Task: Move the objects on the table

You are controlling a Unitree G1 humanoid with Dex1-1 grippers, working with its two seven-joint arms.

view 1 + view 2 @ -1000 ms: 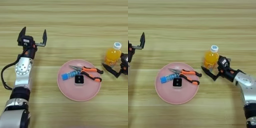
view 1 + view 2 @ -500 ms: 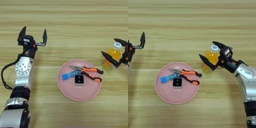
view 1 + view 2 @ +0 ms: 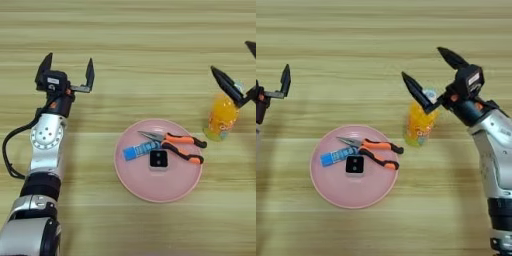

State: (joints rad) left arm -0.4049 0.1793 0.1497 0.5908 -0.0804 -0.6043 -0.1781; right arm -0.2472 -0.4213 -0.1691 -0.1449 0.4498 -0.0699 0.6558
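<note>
The pink plate (image 3: 351, 192) lies in the middle of the wooden table (image 3: 381, 35). On it rest the orange-and-black pliers (image 3: 376, 150), the blue tube (image 3: 333, 157) and the black square block (image 3: 354, 164). To the plate's right stands the orange juice bottle (image 3: 420, 124), its white cap partly behind a finger. My right gripper (image 3: 430, 74) hangs open just above and behind the bottle's top, fingers spread wide, holding nothing. My left gripper (image 3: 67, 70) stays open and idle at the far left, away from the plate.
Bare wood surrounds the plate on all sides. The left forearm (image 3: 46, 145) runs down the picture's left edge; the right forearm (image 3: 496, 150) runs down the right edge.
My right gripper has risen from beside the bottle's base to above its cap, moving straight up. The bottle stays standing. The left arm has not moved.
</note>
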